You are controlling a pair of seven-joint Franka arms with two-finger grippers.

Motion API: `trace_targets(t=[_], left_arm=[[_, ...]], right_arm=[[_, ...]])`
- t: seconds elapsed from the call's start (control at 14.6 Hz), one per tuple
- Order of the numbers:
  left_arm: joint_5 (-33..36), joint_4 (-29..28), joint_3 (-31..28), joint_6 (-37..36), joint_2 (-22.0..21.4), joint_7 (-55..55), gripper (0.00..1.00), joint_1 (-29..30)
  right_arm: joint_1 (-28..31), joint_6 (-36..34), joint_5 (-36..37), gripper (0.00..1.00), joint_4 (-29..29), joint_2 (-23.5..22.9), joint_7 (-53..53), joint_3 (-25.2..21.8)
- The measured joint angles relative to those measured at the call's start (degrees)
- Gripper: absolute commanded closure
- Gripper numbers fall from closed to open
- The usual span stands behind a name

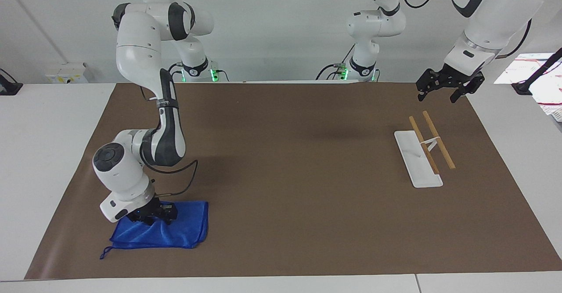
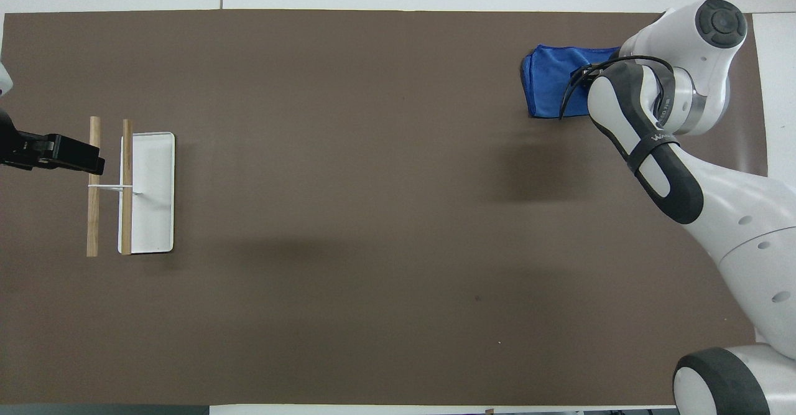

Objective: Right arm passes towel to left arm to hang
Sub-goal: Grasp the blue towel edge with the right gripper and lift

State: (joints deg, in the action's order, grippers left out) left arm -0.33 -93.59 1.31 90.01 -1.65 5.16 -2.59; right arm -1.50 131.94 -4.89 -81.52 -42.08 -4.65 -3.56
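Note:
The blue towel lies on the brown mat far from the robots, at the right arm's end; its loop string trails off one corner. It also shows in the overhead view. My right gripper, blue light on, is down on the towel and closing on a pinch of the cloth, which bunches up at the fingers. In the overhead view the arm's wrist hides that gripper. My left gripper is open and empty and waits in the air over the mat's edge beside the rack; it also shows in the overhead view.
A towel rack with a white base and two wooden bars stands at the left arm's end, also in the overhead view. The brown mat covers the table. Papers lie off the mat past the left arm.

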Motion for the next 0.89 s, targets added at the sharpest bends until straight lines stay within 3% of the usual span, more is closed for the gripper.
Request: trace_targets(t=[0.34, 0.89], left_arm=[[0.0, 0.0, 0.0, 0.0, 0.0, 0.0, 0.0, 0.0], [0.0, 0.0, 0.0, 0.0, 0.0, 0.0, 0.0, 0.0]], right_arm=[[0.17, -0.41, 0.0, 1.0, -0.13, -0.27, 0.0, 0.0], [-0.32, -14.86, 0.0, 1.0, 7.04, 3.72, 0.0, 0.06]])
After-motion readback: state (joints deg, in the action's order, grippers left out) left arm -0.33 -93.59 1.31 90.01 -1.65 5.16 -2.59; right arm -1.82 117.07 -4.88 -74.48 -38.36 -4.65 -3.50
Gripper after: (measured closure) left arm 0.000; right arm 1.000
